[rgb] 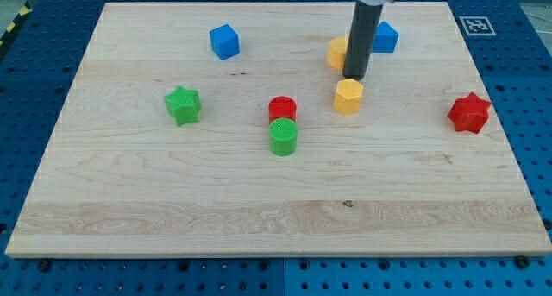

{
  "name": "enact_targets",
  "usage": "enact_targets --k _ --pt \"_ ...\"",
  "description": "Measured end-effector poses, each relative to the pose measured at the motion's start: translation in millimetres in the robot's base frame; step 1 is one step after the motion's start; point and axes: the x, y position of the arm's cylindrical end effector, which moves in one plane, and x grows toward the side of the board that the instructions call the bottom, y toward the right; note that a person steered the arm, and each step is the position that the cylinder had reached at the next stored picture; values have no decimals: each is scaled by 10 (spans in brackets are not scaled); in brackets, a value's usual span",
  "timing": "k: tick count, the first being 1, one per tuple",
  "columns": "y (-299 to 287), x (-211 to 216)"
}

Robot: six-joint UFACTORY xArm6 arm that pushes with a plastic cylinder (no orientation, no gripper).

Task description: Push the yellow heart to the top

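Because your rod has no hand to open or close, my tip [354, 77] sits between the yellow heart [337, 52], near the top edge, and the yellow hexagon [348, 97], placed to shove upward.

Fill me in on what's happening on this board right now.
A single robot arm with a dark rod is pushing blocks on a wooden board. My tip sits between two yellow blocks: the partly hidden one, apparently the yellow heart, at its upper left, and a yellow hexagon just below. A blue block lies right of the rod. The heart is near the view's top, not at the edge.
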Motion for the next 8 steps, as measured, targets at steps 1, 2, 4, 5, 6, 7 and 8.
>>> enact_targets --k 1,2,4,5,6,7,8 --pt "0 -7" --pt "-25 -52" --pt "-180 -134" --pt "-185 -262" --pt "-185 -207" --pt "-214 -98" --pt "-221 -26"
